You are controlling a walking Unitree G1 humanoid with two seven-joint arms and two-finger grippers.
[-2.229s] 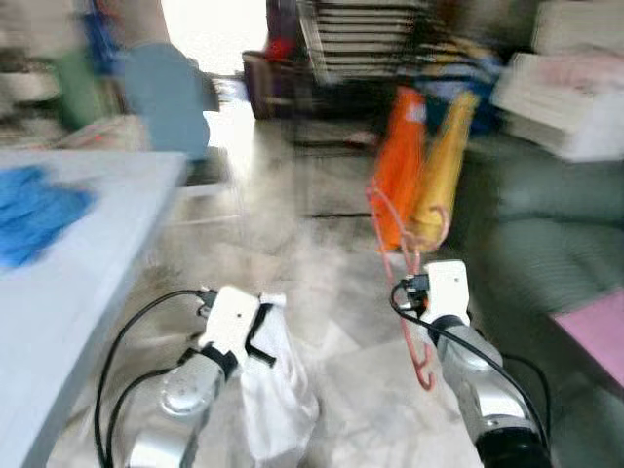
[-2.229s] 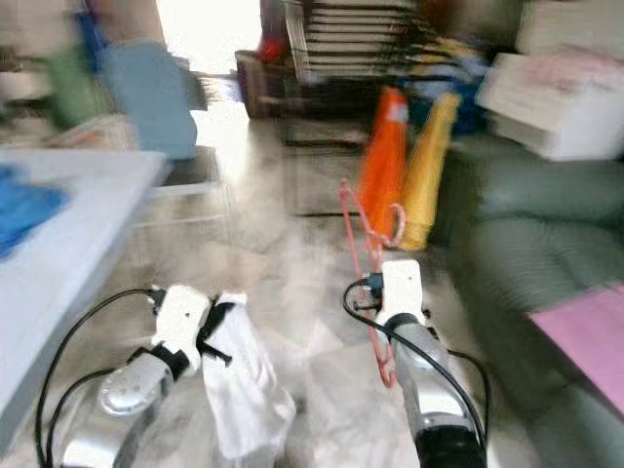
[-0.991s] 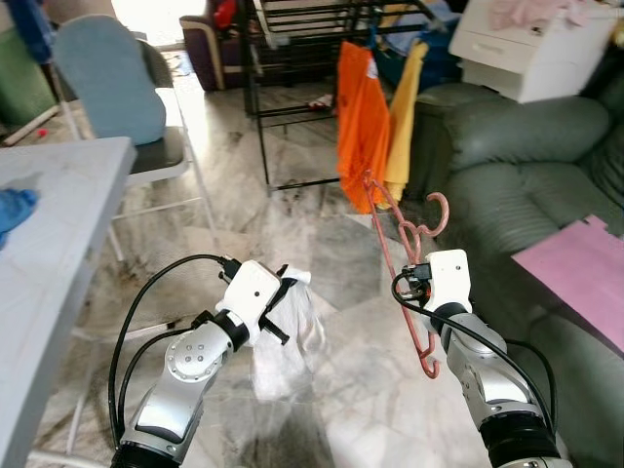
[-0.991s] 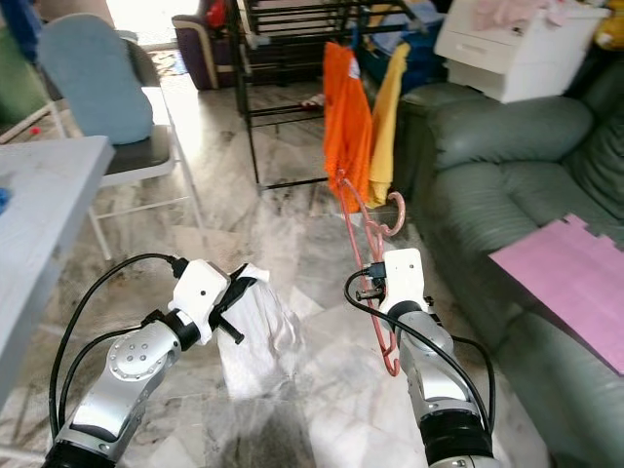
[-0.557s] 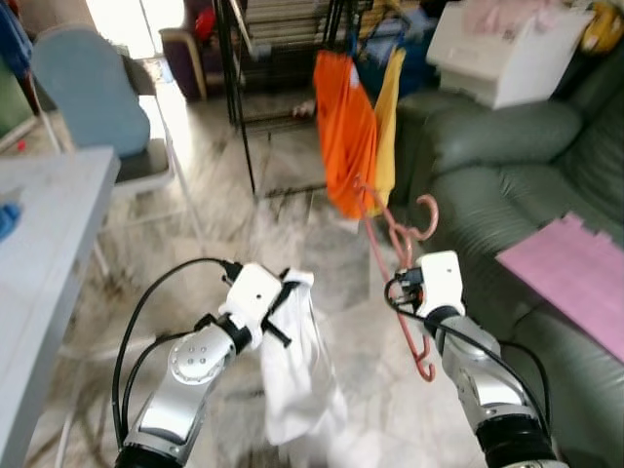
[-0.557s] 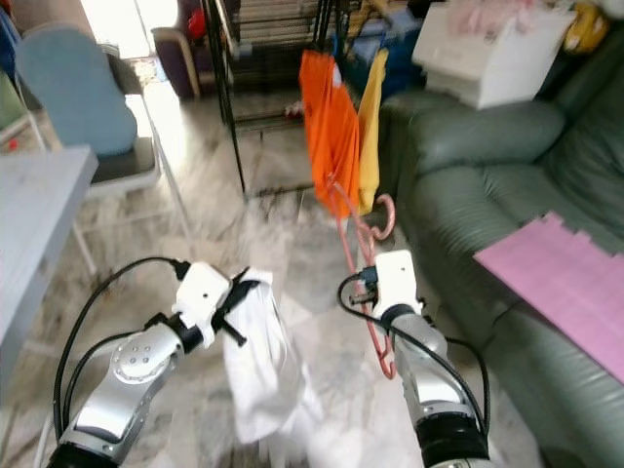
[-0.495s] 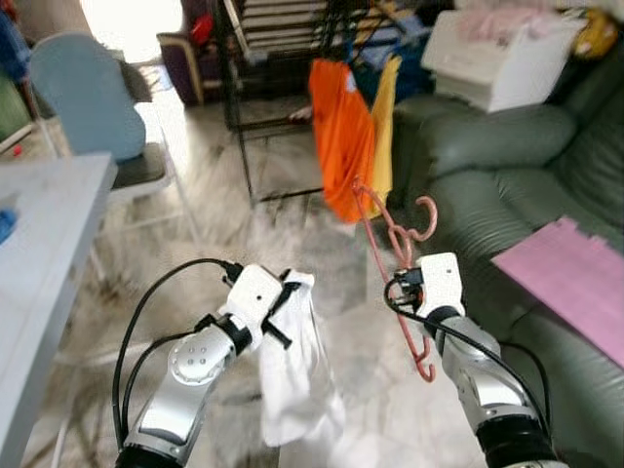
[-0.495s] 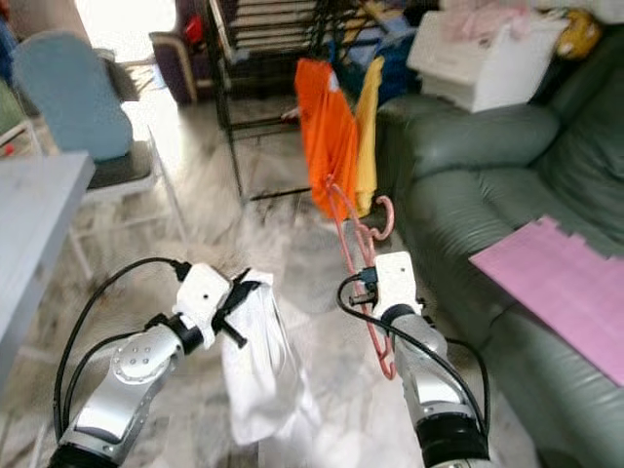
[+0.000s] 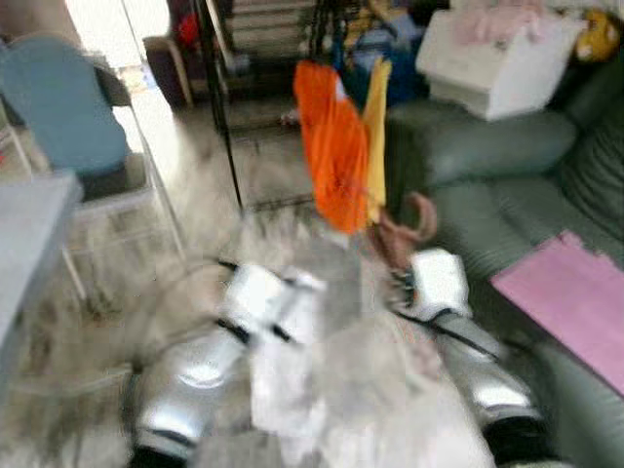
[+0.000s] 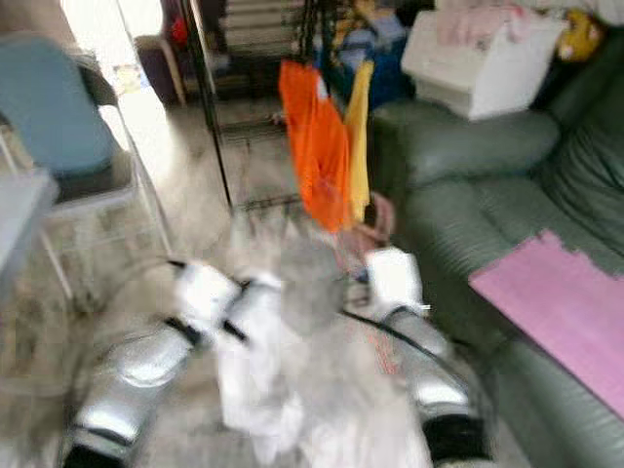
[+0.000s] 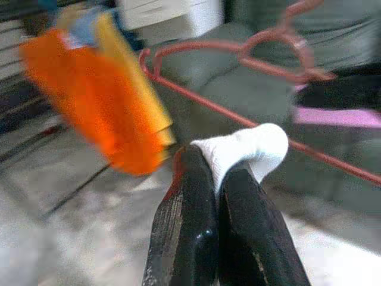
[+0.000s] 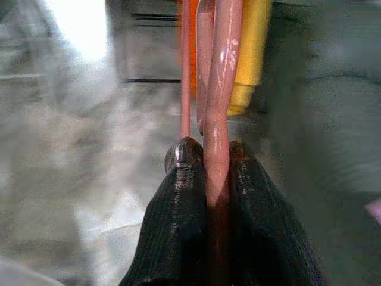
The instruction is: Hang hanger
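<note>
My right gripper point(image 12: 209, 152) is shut on a pink plastic hanger point(image 12: 216, 89), whose hook point(image 9: 421, 216) rises above the white wrist block in the blurred left eye view. My left gripper point(image 11: 215, 173) is shut on a white cloth point(image 11: 244, 148), which hangs down between the arms as a pale smear point(image 9: 292, 380). In the left wrist view the hanger point(image 11: 250, 56) runs just beyond the cloth. An orange garment point(image 9: 331, 156) and a yellow one point(image 9: 376, 136) hang from a black rack point(image 9: 219, 88) straight ahead.
A green sofa point(image 9: 487, 185) with a pink foam mat point(image 9: 575, 292) lies to the right, a white box point(image 9: 497, 58) behind it. A blue-backed chair point(image 9: 68, 107) and a grey table edge point(image 9: 29, 234) stand on the left, on a marble floor point(image 9: 127, 292).
The head view has turned heavily blurred and shifted; the rack and hanging garments sit slightly nearer. Both grippers keep their hold on the cloth and the hanger.
</note>
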